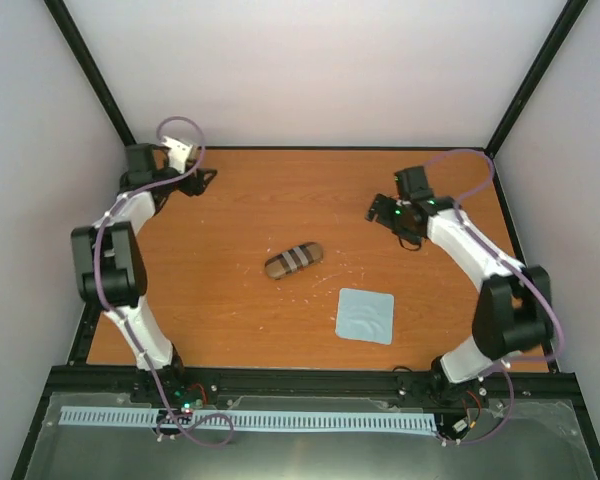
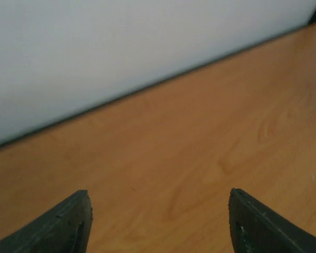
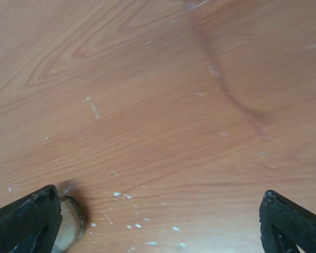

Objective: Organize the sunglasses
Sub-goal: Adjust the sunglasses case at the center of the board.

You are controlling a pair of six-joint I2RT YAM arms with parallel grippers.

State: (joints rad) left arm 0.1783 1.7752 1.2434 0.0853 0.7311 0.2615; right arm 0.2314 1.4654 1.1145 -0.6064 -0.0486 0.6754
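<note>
The sunglasses are out of view in every frame. A brown oval case (image 1: pixel 294 259) with grey stripes lies closed in the middle of the wooden table (image 1: pixel 230 300). One end of the case (image 3: pixel 69 224) shows beside the left finger in the right wrist view. My left gripper (image 1: pixel 206 180) (image 2: pixel 158 224) is open over bare wood at the back left, near the wall. My right gripper (image 1: pixel 382 214) (image 3: pixel 158 224) is open above the table at the back right, with nothing between its fingers.
A light blue square cloth (image 1: pixel 366 315) lies flat right of the case, toward the near edge. White walls and black frame posts close in the back and both sides. Small white specks dot the wood around the case.
</note>
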